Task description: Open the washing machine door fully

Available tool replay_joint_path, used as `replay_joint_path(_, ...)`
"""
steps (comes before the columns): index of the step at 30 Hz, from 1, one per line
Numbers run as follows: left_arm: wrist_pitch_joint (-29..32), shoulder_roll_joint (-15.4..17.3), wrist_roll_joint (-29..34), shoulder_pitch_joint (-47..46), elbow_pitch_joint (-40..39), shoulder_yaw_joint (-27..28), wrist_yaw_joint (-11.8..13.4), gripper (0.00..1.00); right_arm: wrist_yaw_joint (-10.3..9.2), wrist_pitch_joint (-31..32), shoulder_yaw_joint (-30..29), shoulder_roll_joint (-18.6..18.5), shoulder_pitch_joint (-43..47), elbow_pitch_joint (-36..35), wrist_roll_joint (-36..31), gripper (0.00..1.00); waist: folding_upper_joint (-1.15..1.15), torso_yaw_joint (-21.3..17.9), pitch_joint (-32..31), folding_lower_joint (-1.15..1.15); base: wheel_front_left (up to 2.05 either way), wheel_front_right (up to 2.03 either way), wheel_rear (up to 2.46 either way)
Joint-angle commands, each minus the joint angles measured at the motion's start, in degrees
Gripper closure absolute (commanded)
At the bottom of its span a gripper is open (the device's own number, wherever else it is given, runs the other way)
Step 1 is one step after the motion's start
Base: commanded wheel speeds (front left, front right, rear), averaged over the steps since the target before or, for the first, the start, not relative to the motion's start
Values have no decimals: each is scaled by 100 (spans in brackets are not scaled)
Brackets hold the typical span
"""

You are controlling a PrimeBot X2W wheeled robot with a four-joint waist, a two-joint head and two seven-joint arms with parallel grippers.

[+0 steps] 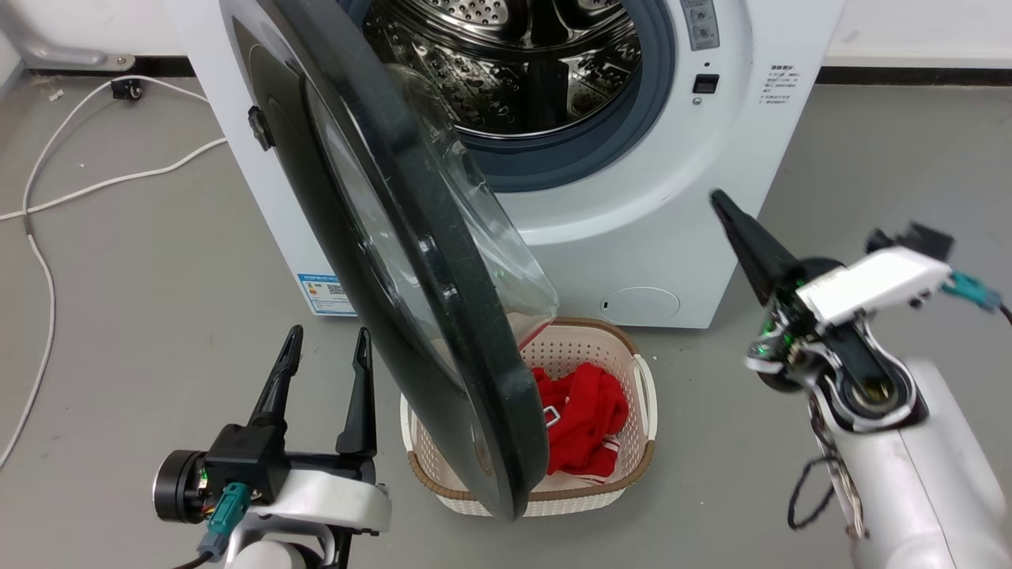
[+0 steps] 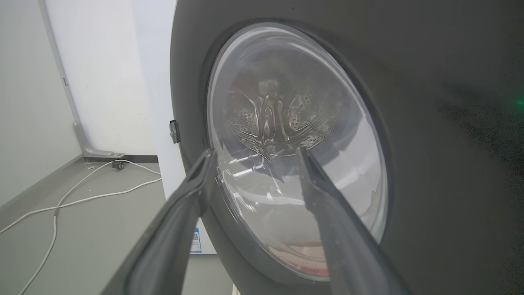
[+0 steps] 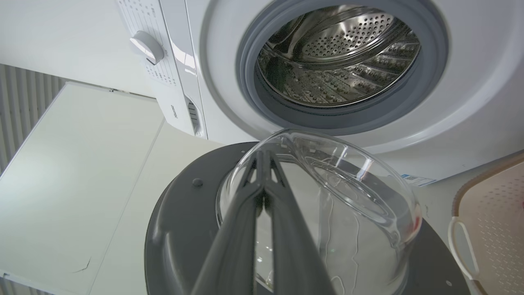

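Observation:
The washing machine (image 1: 632, 205) stands with its steel drum (image 1: 514, 71) exposed. The washing machine door (image 1: 419, 237), a black disc with a clear glass bowl (image 1: 506, 253), is hinged on the left and swung out towards me, roughly square to the machine's front. My left gripper (image 1: 326, 348) is open at the lower left, on the door's outer side. In the left wrist view its fingers (image 2: 254, 152) point at the door's glass (image 2: 286, 123); contact cannot be told. My right gripper (image 1: 718, 201) is shut and empty, right of the door. In the right wrist view it (image 3: 264, 153) points at the glass bowl (image 3: 348, 184).
A cream laundry basket (image 1: 632, 348) holding red cloth (image 1: 585, 411) sits on the floor under the door's lower edge. White cables (image 1: 47, 205) trail over the grey floor to the left. The control panel with its knob (image 3: 147, 47) is in the right wrist view.

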Motion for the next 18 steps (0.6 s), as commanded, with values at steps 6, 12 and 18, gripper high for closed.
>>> replay_joint_path(6,-13,-3,57,147,29,122,-35,0,0,-1027,-499,-39,1237,-780,-217,0,0,-67,-79,0,0,0,0)
replay_joint_path(12,-13,-3,100,186,73,231,-61,0,0,-1869,-636,-136,2190,-1365,-1019,0,0,-129,-143,0,0,0,0)
replay_joint_path(18,-13,-4,155,229,108,312,-103,0,0,-2651,-711,-285,2731,-1759,-2736,0,0,-179,-223,0,0,0,0)
